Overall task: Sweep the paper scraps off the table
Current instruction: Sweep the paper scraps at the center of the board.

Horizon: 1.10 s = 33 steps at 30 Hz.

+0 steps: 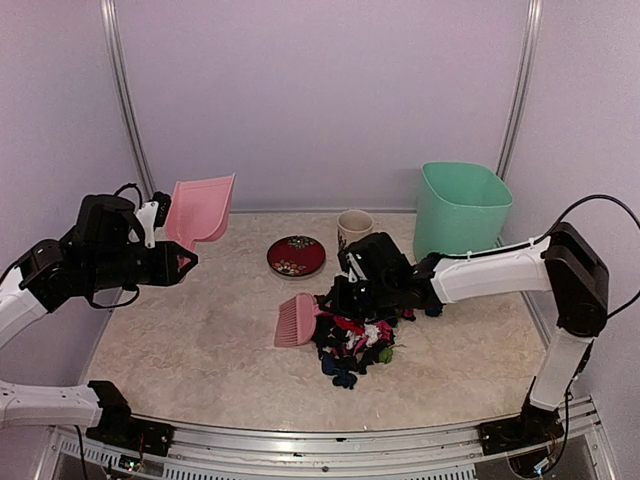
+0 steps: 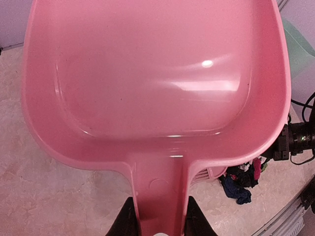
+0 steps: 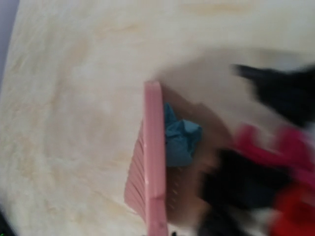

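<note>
The right wrist view was smeared by blur: only a pink comb-like plastic brush (image 3: 151,167), a crumpled blue scrap (image 3: 181,140) pressed against its teeth, and vague black and red blotches could be read, and the brush was cut off at the lower edge. From above, the brush handle ran up into the dark right gripper (image 1: 343,290), which seemed clamped on it, though its fingers could not be made out singly. The left gripper (image 2: 160,223) was closed tight on the handle of a pink plastic dustpan (image 1: 200,210), held up in the air at the left; that pan filled the left wrist view and hid most of what lay under it. The paper scraps (image 1: 355,345), mostly black with red, pink, white, blue and green, lay heaped just right of the brush, partly covered by the right arm. The beige stone-mottled table (image 1: 200,340) also bore a round red plate (image 1: 296,256), a pale cup (image 1: 354,228) and a mint-green bin (image 1: 462,208). Plain pale lilac walls enclosed it.
</note>
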Available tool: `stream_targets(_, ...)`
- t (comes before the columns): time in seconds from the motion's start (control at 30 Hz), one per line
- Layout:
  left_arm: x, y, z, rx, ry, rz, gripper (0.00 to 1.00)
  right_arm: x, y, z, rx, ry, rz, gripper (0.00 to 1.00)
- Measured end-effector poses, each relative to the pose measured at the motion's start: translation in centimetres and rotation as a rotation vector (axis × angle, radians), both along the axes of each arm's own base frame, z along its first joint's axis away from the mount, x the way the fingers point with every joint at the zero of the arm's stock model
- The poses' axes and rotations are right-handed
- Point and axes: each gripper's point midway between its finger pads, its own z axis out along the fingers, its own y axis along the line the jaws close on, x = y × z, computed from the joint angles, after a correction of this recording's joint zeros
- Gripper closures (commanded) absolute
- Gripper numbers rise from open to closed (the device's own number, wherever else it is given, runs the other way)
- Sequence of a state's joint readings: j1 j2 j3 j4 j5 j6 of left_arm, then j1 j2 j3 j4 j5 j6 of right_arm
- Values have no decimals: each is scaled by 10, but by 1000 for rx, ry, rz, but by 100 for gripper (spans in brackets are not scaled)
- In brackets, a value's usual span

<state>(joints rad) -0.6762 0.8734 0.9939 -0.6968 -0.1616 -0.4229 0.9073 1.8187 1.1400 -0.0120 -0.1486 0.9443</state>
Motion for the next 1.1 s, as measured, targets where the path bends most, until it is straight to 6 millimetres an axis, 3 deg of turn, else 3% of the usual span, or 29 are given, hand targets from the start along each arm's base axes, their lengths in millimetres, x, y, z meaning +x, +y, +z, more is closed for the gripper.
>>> stream_targets(0.23,-3,-21,-22,30,46,-59,100,-12,-53,19,-40,-43,-75,100)
stream_targets(0.53,-19,-49,-49,32,108,-139,100,-24,-93,88,-24,-196,-99,100)
stream_targets(0.87,-40,-72,-87,60,207,-186,100,-26,-161,145,-176,-465,-134,100)
stream_targets(1.1,-79,-96,-118,114,277,-299,100,-24,-194,161,-387,-667,-91,100)
